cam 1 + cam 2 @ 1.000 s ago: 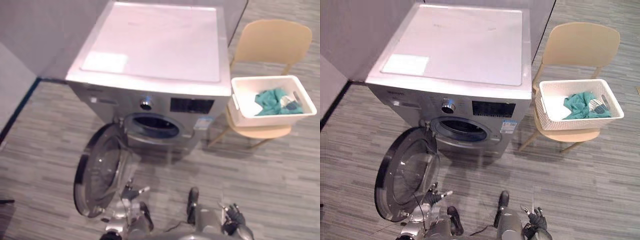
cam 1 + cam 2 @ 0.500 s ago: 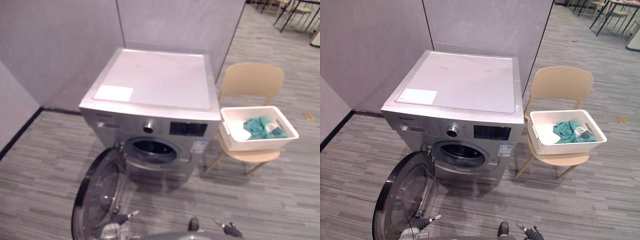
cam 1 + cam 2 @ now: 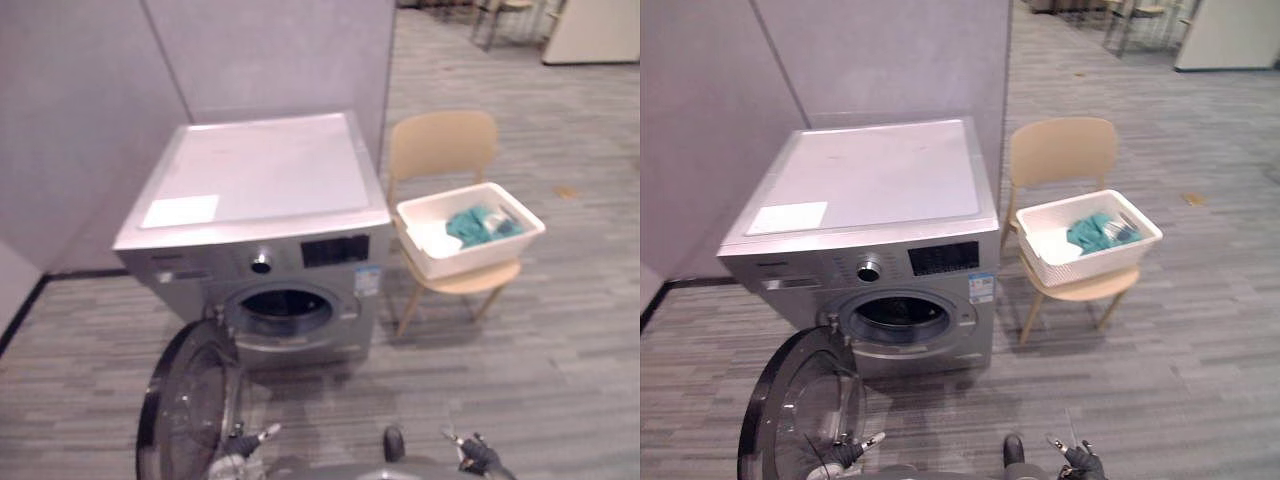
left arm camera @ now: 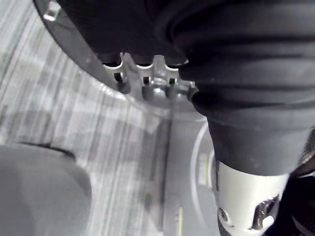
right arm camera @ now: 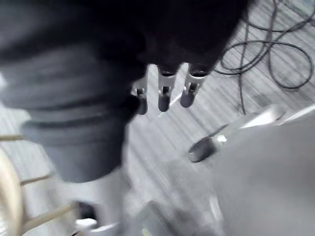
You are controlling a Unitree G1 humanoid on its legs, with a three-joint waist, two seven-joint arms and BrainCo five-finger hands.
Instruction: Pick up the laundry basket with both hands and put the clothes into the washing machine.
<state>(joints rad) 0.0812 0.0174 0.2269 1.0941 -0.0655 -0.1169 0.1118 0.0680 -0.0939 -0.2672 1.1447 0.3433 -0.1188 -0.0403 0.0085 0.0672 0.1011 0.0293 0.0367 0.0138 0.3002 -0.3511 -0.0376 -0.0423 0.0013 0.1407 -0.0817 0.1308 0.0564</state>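
The basket [image 3: 482, 250], teal clothes [image 3: 470, 224] inside, sits on a chair [image 3: 440, 150] just right of the washer [image 3: 260, 185]. Both hands, left [image 3: 245, 442] and right [image 3: 475, 457], are loosely spread and empty in front of the washer. Face the chair squarely, then grip opposite rims evenly.

A silver washing machine [image 3: 260, 180] stands against a grey partition [image 3: 260, 50], its round door [image 3: 185, 405] swung wide open (the drum mouth looks dark). Just beside it, a white laundry basket [image 3: 478, 258] sits on a tan chair [image 3: 442, 148], teal clothes [image 3: 472, 224] inside. The left hand [image 3: 248, 443] and right hand [image 3: 478, 456] hang low, well apart from the basket, holding nothing.
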